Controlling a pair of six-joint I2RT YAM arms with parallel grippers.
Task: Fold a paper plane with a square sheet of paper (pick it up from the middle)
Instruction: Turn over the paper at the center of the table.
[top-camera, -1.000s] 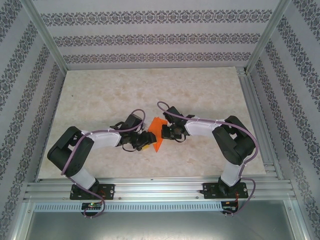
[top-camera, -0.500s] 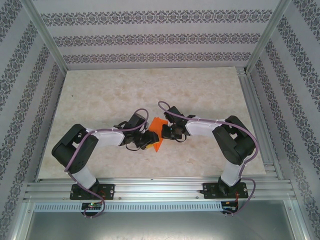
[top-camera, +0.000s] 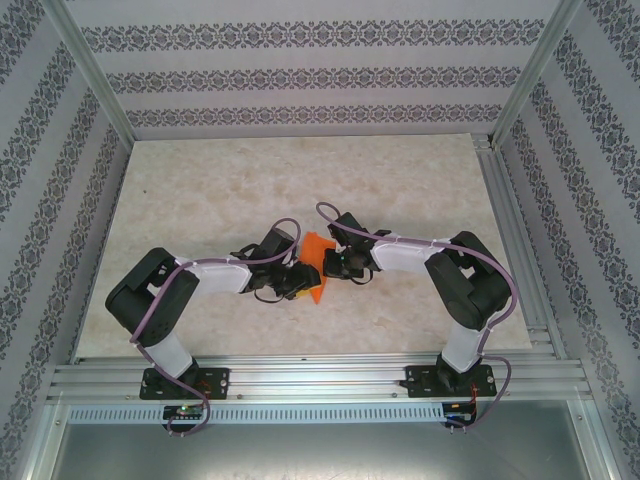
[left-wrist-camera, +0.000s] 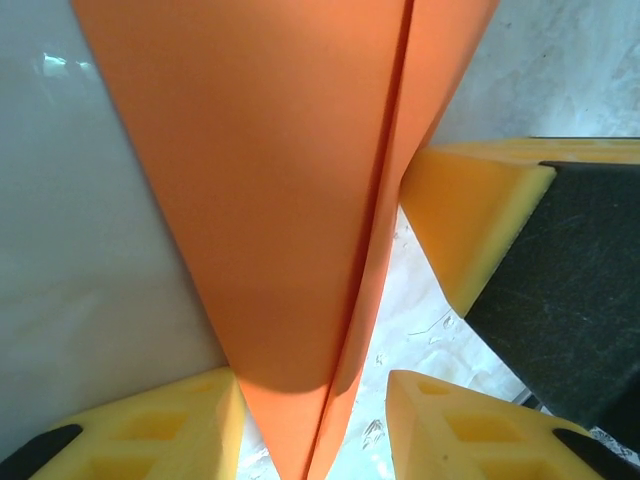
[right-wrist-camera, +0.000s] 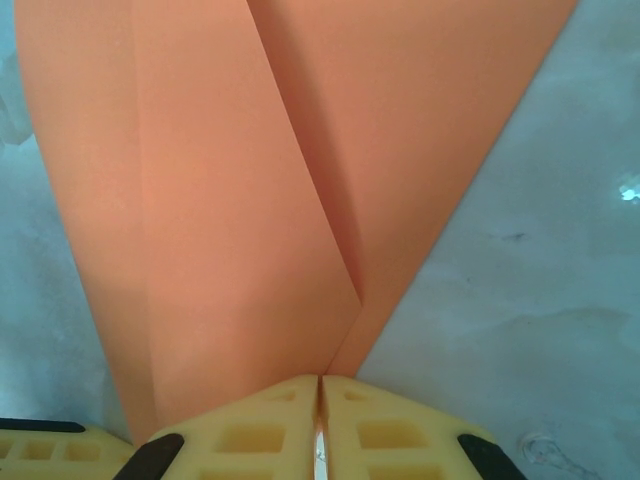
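While both arms bent inward over the pale marbled table (top-camera: 300, 170), the paper plane (top-camera: 316, 250) sat just below the centre of the overhead frame, between the two claws. From above it read as a bright orange kite shape, broad toward the top of the frame and narrowing to a point toward the bottom. The left gripper (top-camera: 299, 282) came at it from the lower left and covered part of its left edge. The right gripper (top-camera: 334, 263) met its right edge.

Seen from the left wrist, the paper plane (left-wrist-camera: 280, 200) filled the upper middle of the frame and tapered to a tip at the bottom edge, with a long crease down its right half. The left gripper (left-wrist-camera: 310, 405) had its yellow fingers (left-wrist-camera: 140, 430) apart and the tip hanging in the gap. The paper overlapped the lower-left finger, while bare table showed between it and the lower-right one. A yellow-faced black block (left-wrist-camera: 500, 230) stood at the right edge; whose it was could not be told.

Seen from the right wrist, the right gripper (right-wrist-camera: 320, 405) was pressed together at the bottom centre, its yellow fingertips (right-wrist-camera: 250, 435) meeting along a thin seam. The paper plane (right-wrist-camera: 230, 200) ran down into that seam, clamped there.
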